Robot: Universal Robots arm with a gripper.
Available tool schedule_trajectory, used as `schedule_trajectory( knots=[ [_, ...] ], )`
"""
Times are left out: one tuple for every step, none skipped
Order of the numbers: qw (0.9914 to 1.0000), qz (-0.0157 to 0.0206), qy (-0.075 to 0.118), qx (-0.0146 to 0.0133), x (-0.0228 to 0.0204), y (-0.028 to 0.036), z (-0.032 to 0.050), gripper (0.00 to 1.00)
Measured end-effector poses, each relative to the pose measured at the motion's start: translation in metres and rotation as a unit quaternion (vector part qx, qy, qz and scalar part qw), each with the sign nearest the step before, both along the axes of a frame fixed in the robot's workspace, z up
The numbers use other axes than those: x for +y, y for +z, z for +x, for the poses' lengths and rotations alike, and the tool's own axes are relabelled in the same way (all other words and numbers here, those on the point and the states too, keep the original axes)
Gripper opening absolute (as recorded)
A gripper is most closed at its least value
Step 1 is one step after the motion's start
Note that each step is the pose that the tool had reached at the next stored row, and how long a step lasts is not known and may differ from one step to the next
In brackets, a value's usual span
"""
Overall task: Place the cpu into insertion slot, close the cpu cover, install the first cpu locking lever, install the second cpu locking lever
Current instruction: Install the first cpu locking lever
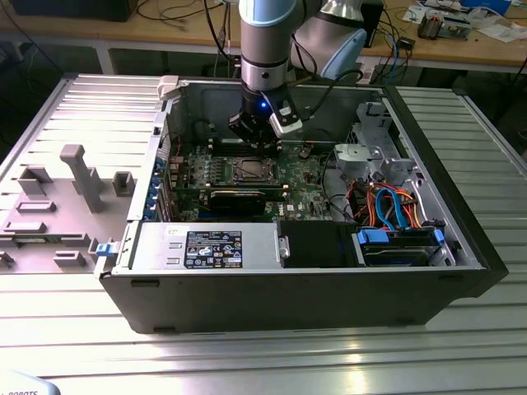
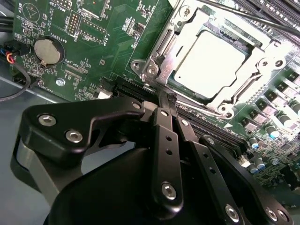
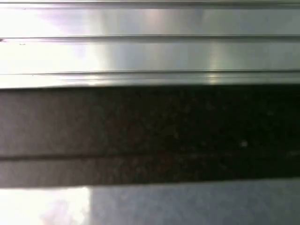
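The cpu [image 2: 211, 58] lies flat in the insertion slot [image 1: 249, 170], its plain silver top showing through the window of the cpu cover [image 2: 161, 44]. The cover's metal frame lies down over the chip's edges. My gripper [image 2: 168, 97] is shut, its two black fingers [image 2: 165, 136] pressed together. Their tips sit at the socket's edge, at the corner nearest the long card slot. In the exterior view the gripper [image 1: 262, 146] hangs just behind the socket, low inside the open computer case.
The green motherboard [image 2: 112, 28] carries a coin battery [image 2: 47, 50] and black memory slots [image 2: 276, 11]. A black expansion card [image 1: 239, 197] lies in front of the socket. The power supply [image 1: 206, 247], a drive bay with blue and orange cables [image 1: 395, 214] and the case walls [image 1: 329, 304] surround it.
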State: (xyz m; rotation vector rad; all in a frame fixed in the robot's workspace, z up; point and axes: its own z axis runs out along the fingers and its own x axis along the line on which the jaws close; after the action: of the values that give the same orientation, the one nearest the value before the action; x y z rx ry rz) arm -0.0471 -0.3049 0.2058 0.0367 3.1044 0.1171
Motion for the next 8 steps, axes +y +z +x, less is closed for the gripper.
schedule_trajectory(
  knots=[
    [1.00000, 0.0000, 0.000, 0.0000, 0.0000, 0.0000, 0.0000, 0.11],
    [1.00000, 0.0000, 0.000, 0.0000, 0.0000, 0.0003, 0.0000, 0.11],
    [1.00000, -0.0001, 0.000, 0.0000, 0.0000, 0.0007, 0.0000, 0.11],
    [1.00000, -0.0001, 0.000, 0.0000, 0.0000, 0.0010, 0.0000, 0.11],
    [1.00000, 0.0000, 0.000, 0.0000, 0.0000, 0.0012, 0.0000, 0.11],
    [1.00000, 0.0001, 0.000, -0.0001, 0.0000, 0.0011, 0.0000, 0.11],
    [1.00000, 0.0000, 0.000, -0.0001, 0.0000, 0.0012, 0.0000, 0.11],
    [1.00000, 0.0000, 0.000, 0.0000, 0.0000, 0.0012, 0.0000, 0.11]
  ],
)
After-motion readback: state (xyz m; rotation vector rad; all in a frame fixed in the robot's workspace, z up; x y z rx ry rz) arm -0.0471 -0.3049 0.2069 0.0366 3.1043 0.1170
